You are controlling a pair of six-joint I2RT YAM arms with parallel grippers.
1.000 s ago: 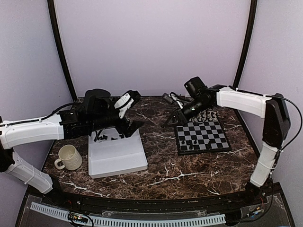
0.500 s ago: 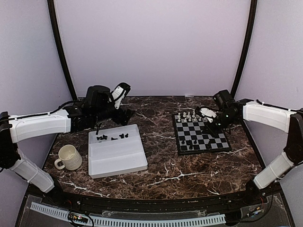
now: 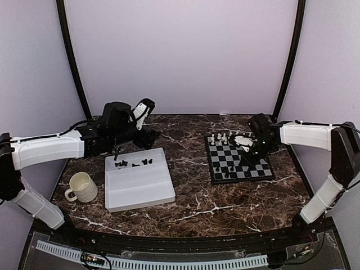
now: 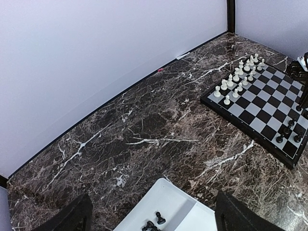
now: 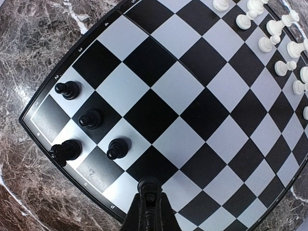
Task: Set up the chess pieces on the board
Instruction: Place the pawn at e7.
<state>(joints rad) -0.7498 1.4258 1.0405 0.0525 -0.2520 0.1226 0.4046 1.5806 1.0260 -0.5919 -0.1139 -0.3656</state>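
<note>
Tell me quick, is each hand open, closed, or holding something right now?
Left hand: open, holding nothing.
Right hand: closed, low over the board; whether it pinches anything cannot be told.

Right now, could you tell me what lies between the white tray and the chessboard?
Nothing: the stretch of marble table between the white tray and the chessboard is bare, as the top external view shows.

Board (image 3: 233, 158): one. White tray (image 3: 140, 188), left of the board: one. Mug (image 3: 82, 187), farther left of the board: one. Black chessmen (image 5: 90, 119) standing on the board: four. White chessmen (image 4: 217, 90): count not resolvable.
</note>
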